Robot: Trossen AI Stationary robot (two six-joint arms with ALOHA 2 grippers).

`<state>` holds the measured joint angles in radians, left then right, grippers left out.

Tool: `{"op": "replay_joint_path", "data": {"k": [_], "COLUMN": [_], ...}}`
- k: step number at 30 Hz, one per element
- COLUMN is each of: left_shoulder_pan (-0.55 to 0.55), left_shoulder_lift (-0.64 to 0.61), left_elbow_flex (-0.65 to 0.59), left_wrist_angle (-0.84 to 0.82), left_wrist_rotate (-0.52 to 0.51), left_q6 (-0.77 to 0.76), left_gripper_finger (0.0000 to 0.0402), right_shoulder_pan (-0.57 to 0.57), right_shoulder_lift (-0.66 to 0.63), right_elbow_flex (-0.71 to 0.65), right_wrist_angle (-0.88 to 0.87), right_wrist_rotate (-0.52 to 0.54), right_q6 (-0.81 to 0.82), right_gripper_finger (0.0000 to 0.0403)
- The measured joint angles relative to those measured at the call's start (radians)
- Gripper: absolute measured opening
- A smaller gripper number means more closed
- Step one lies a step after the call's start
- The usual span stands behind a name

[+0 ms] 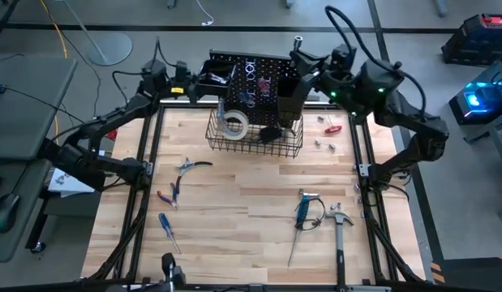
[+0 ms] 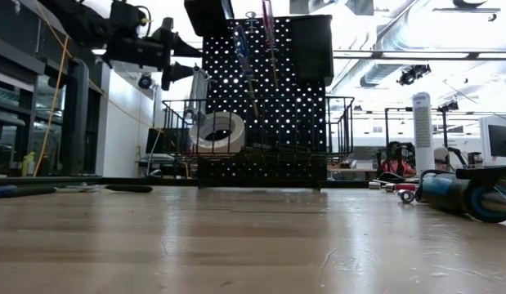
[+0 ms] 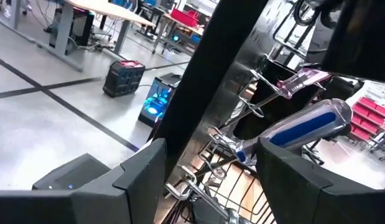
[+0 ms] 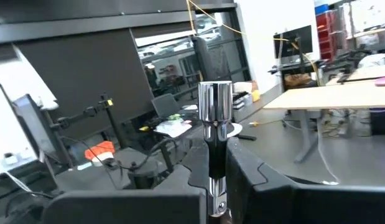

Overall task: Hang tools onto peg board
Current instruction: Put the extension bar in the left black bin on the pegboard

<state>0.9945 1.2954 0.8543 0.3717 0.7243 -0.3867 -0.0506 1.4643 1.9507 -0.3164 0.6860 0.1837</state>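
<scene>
Right gripper [image 4: 212, 186] is clamped on a chrome tool [image 4: 215, 112] standing up between its fingers, above the peg board [image 1: 259, 77]; thin grip, could twist out and miss the hook. Left gripper [image 3: 208, 180] is open and empty, blue screwdriver [image 3: 304, 127] just past its fingers.

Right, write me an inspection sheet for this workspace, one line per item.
Surface: pale wooden tabletop, loose tools spread across it.
Job's things: peg board upright at the far edge; white tape roll in its wire basket; blue-handled screwdriver already up on the board; pliers, claw hammer and another blue screwdriver on the table.
Clutter: small silver parts near the right rail.
End effectors: left end effector open at the board's left side; right end effector shut on a chrome tool.
Cables: black cable loops over the right arm.
Surroundings: desks, monitors, a blue-lit box on the floor.
</scene>
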Motion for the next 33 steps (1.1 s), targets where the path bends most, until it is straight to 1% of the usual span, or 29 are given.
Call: {"op": "replay_joint_path", "data": {"k": [2, 5, 7, 10, 12, 15, 19, 24, 27, 30, 33], "left_shoulder_pan": [-0.001, -0.001, -0.001, -0.002, -0.004, -0.008, -0.016, -0.02, -0.02, -0.021, -0.02], "left_shoulder_lift": [0.006, 0.013, 0.012, 0.012, 0.012, 0.012, 0.012, 0.011, 0.011, 0.011, 0.011], "left_elbow_flex": [0.0, 0.0, 0.0, 0.0, 0.0, 0.0, 0.0, 0.0, 0.0, 0.0, 0.0], "left_wrist_angle": [0.0, -0.004, 0.003, 0.008, 0.009, 0.013, 0.015, 0.016, 0.016, 0.019, 0.02], "left_wrist_rotate": [-0.014, -0.051, -0.053, -0.053, -0.053, -0.054, -0.06, -0.06, -0.06, -0.059, -0.057], "left_q6": [0.004, 0.004, 0.003, -0.005, -0.01, -0.013, -0.014, -0.013, -0.012, -0.012, -0.012], "left_gripper_finger": [0.0232, 0.0232, 0.0232, 0.0232, 0.0232, 0.0232, 0.0232, 0.0232, 0.0232, 0.0232, 0.0232], "right_shoulder_pan": [-0.026, -0.082, -0.114, -0.148, -0.163, -0.178, -0.182, -0.179, -0.176, -0.175, -0.172], "right_shoulder_lift": [0.026, 0.084, 0.135, 0.207, 0.251, 0.315, 0.376, 0.402, 0.402, 0.402, 0.402], "right_elbow_flex": [0.0, 0.0, -0.001, -0.002, -0.002, -0.002, -0.002, -0.002, -0.002, -0.002, -0.002], "right_wrist_angle": [0.037, 0.096, 0.166, 0.287, 0.356, 0.412, 0.418, 0.409, 0.394, 0.389, 0.386], "right_wrist_rotate": [-0.042, -0.175, -0.267, -0.354, -0.378, -0.399, -0.408, -0.398, -0.348, -0.313, -0.293], "right_q6": [0.039, 0.108, 0.145, 0.179, 0.203, 0.219, 0.22, 0.227, 0.193, 0.152, 0.148], "right_gripper_finger": [0.001, 0.001, 0.001, 0.001, 0.001, 0.001, 0.001, 0.0013, 0.0048, 0.0108, 0.0171]}}
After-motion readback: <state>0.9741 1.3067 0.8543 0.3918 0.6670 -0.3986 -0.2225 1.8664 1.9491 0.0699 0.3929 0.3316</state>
